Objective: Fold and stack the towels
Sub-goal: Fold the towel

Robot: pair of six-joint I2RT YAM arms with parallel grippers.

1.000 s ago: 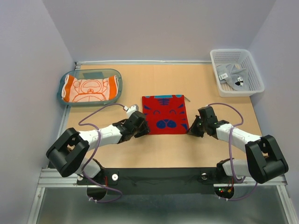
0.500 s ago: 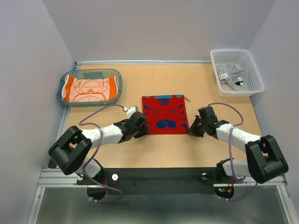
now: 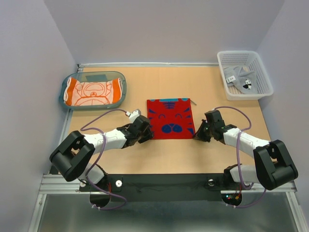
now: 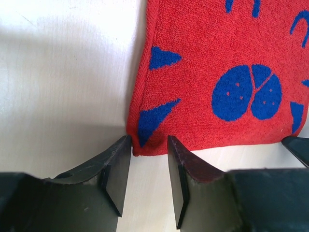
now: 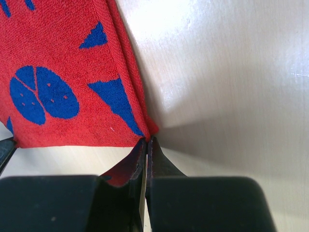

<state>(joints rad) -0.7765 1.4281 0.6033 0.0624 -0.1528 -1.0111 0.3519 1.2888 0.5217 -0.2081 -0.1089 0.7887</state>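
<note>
A red towel (image 3: 170,118) with blue marks lies flat in the middle of the table. My left gripper (image 3: 146,137) is at its near left corner. In the left wrist view its jaws (image 4: 148,145) are open, low on the table, with the corner of the red towel (image 4: 217,72) just ahead of the gap and nothing gripped. At the near right corner, my right gripper (image 3: 197,135) has its jaws shut, and the tips (image 5: 147,141) pinch the corner of the red towel (image 5: 63,72). An orange towel (image 3: 91,93) lies folded at the far left. A grey towel (image 3: 239,77) lies crumpled at the far right.
The orange towel lies in a translucent teal tray (image 3: 120,84) at the far left. The grey towel is in a white mesh basket (image 3: 263,72) at the far right corner. Walls close in the table on the left, back and right.
My left arm has shifted slightly toward the near left, with its jaws staying open at the towel's corner. The right arm and the red towel have not moved.
</note>
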